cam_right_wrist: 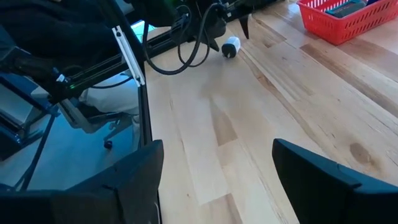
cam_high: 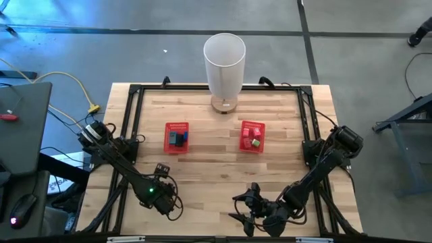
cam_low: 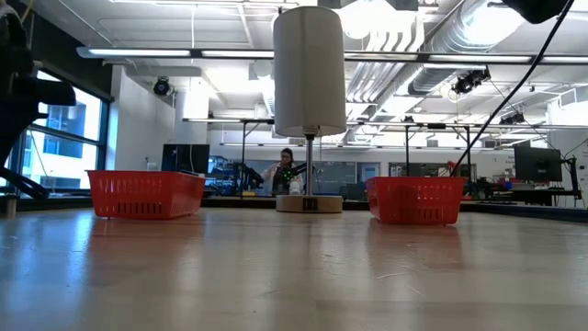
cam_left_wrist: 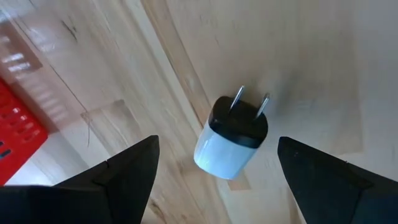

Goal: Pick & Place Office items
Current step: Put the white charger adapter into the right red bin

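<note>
A small white charger plug (cam_left_wrist: 231,140) with a black face and two metal prongs lies on its side on the wooden table (cam_high: 216,169). My left gripper (cam_left_wrist: 217,142) hangs over it pointing down, open, a finger on either side and clear of it. In the high view that gripper (cam_high: 164,194) covers the plug, near the table's front left. The right wrist view shows the plug (cam_right_wrist: 231,46) lying under the left arm. My right gripper (cam_right_wrist: 217,146) waits open near the front edge (cam_high: 248,212), holding nothing. Two red baskets (cam_high: 177,137) (cam_high: 252,135) hold small coloured office items.
A tall white cylinder (cam_high: 224,64) stands on a wooden foot at the table's far middle. A black frame (cam_high: 128,128) runs round the table. Bare wood lies between the baskets and the front edge. A person (cam_low: 287,170) sits in the room far behind.
</note>
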{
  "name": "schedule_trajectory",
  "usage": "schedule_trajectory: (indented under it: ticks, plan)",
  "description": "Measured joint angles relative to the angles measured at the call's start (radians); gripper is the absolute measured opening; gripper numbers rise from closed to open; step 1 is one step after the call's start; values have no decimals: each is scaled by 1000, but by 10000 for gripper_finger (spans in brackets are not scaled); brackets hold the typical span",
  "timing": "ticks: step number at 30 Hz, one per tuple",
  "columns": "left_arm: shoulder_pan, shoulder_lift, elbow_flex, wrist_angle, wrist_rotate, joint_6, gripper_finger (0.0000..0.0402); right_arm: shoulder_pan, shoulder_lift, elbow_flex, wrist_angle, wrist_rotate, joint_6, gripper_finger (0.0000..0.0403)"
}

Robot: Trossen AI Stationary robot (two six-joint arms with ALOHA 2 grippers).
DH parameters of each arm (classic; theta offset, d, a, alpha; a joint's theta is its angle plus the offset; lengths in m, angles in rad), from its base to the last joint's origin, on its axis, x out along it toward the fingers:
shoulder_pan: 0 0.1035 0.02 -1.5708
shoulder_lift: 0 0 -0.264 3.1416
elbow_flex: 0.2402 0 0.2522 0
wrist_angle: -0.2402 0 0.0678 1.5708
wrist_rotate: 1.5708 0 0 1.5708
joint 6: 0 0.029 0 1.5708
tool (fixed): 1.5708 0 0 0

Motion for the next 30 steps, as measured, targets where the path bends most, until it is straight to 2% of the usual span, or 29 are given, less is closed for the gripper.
schedule_trajectory:
  ticks: [9, 18, 26, 30]
  plan:
    - [0, 0, -16, 35, 16, 9, 317, 0, 15, -1, 15, -3, 0, 290]
    - [0, -2, -74, 109, 20, 20, 317, -10, 42, -1, 18, -50, 19, 290]
    - [0, -2, -75, 114, 19, 103, 316, -10, 42, -1, 18, -50, 16, 290]
    - [0, -2, -75, 115, 20, 104, 296, -10, 42, -1, 17, -49, 16, 290]
